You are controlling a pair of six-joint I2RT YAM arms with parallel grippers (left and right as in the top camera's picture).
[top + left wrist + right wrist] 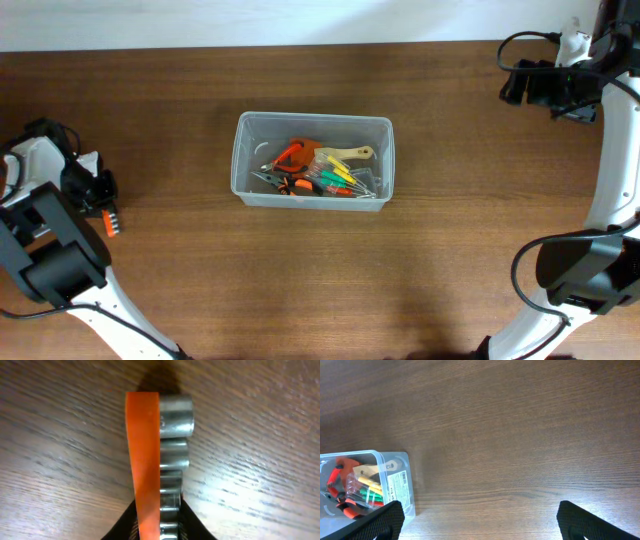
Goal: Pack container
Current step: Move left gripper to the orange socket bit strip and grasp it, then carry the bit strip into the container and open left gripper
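OK, the container sits mid-frame in the overhead view on the wood table, w/ pliers, a pkt of coloured screwdrivers & a wood-handled tool inside. The left gripper, at far left of that frame & well apart from the container, is clamped on an orange socket rail w/ metal sockets along its right edge in the wrist view. The right gripper is at upper right overhead, fingers spread wide over bare wood, w/ a container corner at lower left of its wrist view.
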